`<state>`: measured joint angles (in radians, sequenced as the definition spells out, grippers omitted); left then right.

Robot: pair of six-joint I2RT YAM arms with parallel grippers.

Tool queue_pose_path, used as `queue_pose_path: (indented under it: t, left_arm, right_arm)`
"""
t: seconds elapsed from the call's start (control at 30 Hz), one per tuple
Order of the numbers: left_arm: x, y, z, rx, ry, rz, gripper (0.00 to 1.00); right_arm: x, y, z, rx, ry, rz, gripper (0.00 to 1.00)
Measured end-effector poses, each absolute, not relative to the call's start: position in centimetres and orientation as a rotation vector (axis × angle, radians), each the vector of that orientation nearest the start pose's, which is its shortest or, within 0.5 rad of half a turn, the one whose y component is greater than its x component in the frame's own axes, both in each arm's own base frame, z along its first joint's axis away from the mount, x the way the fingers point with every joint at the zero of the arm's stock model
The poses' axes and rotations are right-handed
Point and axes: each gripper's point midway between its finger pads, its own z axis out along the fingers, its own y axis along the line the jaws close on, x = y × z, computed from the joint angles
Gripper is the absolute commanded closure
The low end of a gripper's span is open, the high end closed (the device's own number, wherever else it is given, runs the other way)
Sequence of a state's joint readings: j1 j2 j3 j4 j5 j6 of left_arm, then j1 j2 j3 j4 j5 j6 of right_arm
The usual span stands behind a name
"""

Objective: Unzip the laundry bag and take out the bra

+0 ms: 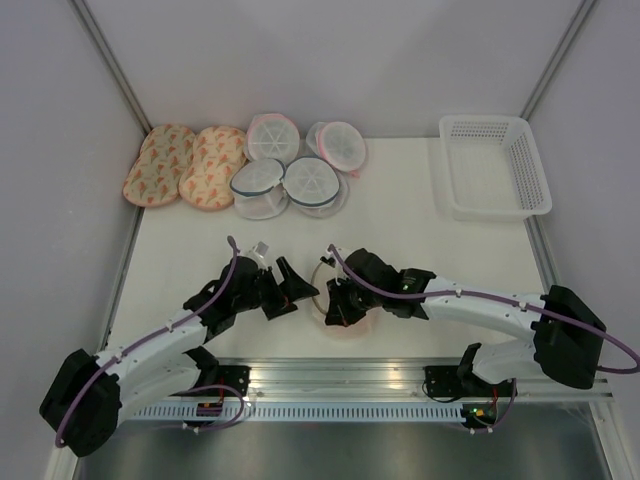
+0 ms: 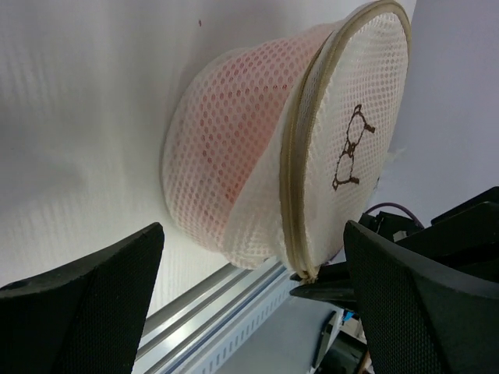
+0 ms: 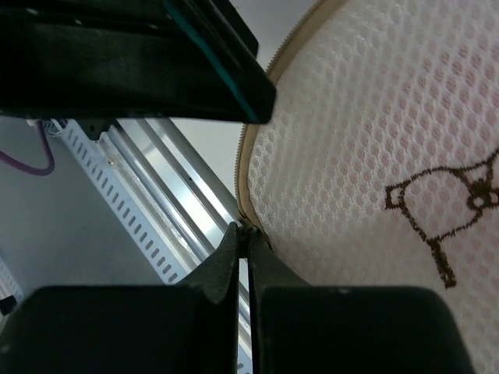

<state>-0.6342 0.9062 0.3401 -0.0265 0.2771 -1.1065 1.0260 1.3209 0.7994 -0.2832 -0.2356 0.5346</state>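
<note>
The laundry bag (image 1: 350, 327) lies near the table's front edge, a round white mesh pouch (image 2: 257, 148) with a dark scribble mark (image 3: 437, 202) on its face. Pink fabric of the bra (image 2: 222, 152) shows through the mesh; it is inside the bag. My right gripper (image 3: 244, 234) is shut on the beige zipper end at the bag's rim, and its fingertips (image 2: 327, 284) also show in the left wrist view. The zipper (image 2: 292, 179) looks closed along the rim. My left gripper (image 2: 253, 234) stands wide open just left of the bag (image 1: 297, 285), holding nothing.
Several round white mesh pouches (image 1: 290, 170) and two oval orange-patterned pouches (image 1: 185, 165) lie at the back left. A white plastic basket (image 1: 495, 165) stands at the back right. An aluminium rail (image 1: 350, 375) runs along the front edge, right below the bag.
</note>
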Motion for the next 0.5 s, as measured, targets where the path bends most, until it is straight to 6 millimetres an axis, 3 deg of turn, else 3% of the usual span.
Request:
queue_pose_path:
  t: [0.17,0.23,0.27,0.3,0.37,0.4,0.47,0.5]
  left_arm:
    - [17.9,-25.2,9.4,-0.408,2.407,-1.295,0.02]
    - [18.1,-25.8,9.6,-0.409,2.398,-1.33,0.11]
    - [18.2,-26.1,9.8,-0.406,2.39,-1.344,0.19]
    - [18.2,-26.4,9.9,-0.399,2.382,-1.356,0.39]
    - [18.4,-27.0,10.3,-0.396,2.372,-1.384,0.64]
    - [18.5,-27.2,10.4,-0.387,2.368,-1.391,0.84]
    - [18.7,-27.5,10.5,-0.38,2.363,-1.402,0.96]
    - [18.7,-27.5,10.4,-0.378,2.363,-1.402,0.98]
  right_arm:
    - [11.6,33.4,9.0,-0.792,2.504,1.004,1.0]
    - [11.3,33.5,8.7,-0.806,2.513,1.011,1.0]
    - [11.2,33.6,8.7,-0.81,2.513,1.014,1.0]
    - [11.1,33.6,8.7,-0.811,2.511,1.016,1.0]
    - [11.1,33.8,8.8,-0.812,2.505,1.023,1.0]
    - [11.1,33.8,8.8,-0.811,2.504,1.023,1.0]
    - [11.1,33.8,8.8,-0.81,2.503,1.019,1.0]
    - [11.2,33.7,8.9,-0.808,2.501,1.017,1.0]
